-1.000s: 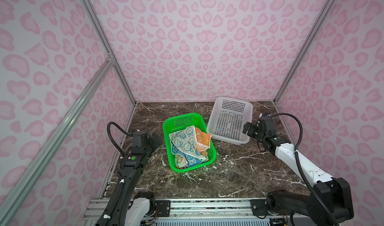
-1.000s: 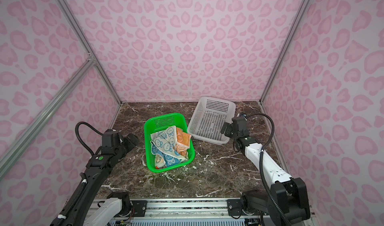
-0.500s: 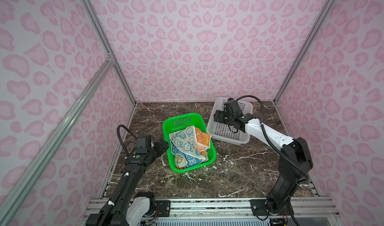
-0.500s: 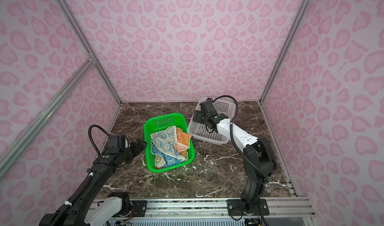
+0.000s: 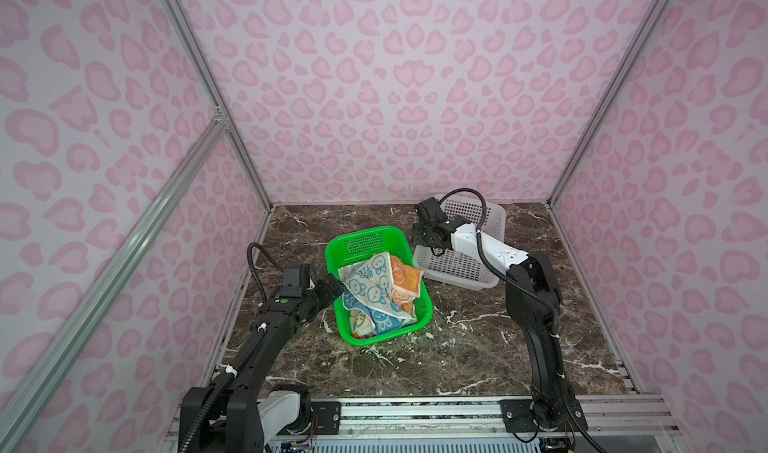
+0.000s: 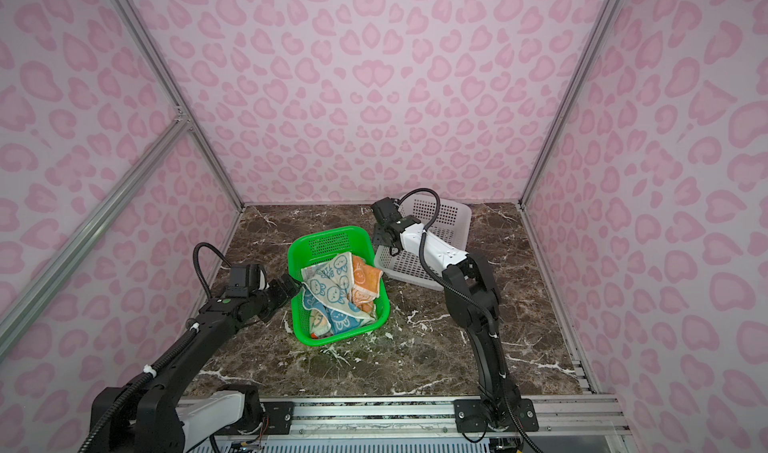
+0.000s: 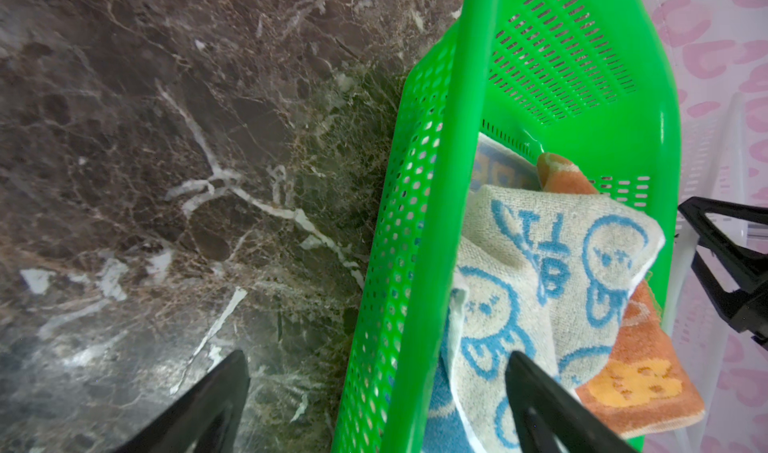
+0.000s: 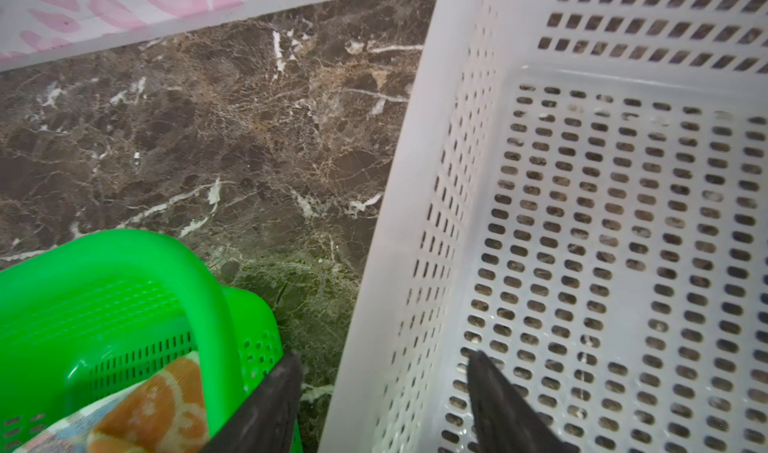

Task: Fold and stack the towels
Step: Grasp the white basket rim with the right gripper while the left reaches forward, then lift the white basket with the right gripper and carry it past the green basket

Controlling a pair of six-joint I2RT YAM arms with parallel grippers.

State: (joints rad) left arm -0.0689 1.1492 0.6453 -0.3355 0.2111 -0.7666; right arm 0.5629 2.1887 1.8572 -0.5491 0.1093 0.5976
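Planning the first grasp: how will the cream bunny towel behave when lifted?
Probably floppy: the cream bunny towel lies crumpled and sagging in the green basket. Likely light, being thin terry cloth. It may drag the orange towel, which it overlaps.

Green basket (image 5: 365, 241) sat mid-way across dark marble tabletop (image 5: 457, 347). White perforated basket (image 5: 461, 272) just beside it, to its far right, narrow gap between. Pink spotted walls (image 5: 395, 97) behind it and to both sides.

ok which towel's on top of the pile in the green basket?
The cream towel with blue bunnies. It lies over the edge of the orange towel beside it and over the blue towel at the near end of the green basket.
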